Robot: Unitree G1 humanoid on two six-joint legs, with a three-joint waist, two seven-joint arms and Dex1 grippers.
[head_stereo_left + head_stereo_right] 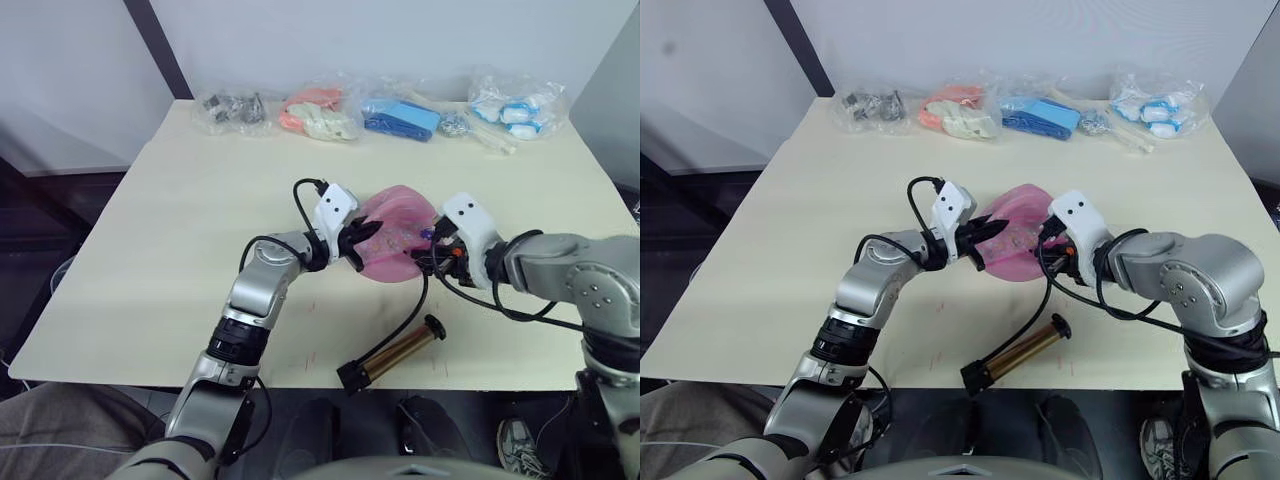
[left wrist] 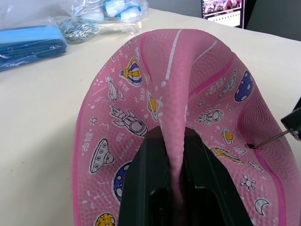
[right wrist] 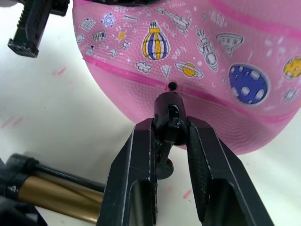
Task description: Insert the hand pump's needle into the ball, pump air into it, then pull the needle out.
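showing bright pink on the ball [image 2: 141,84], with deeper pink seam stripes and white-outlined cartoon prints: yellow-and-navy balloons, rockets, ringed planets, saucers, navy spotted moons. gleaming bronze-gold on the hand pump [image 1: 395,353] barrel, capped in black, trailing a black hose. lying pale cream, the table [image 1: 180,230], carrying faint red marks.

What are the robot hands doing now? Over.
Left gripper pinching a fold of the ball. Right gripper holding needle fitting at valve. Nothing blocking.
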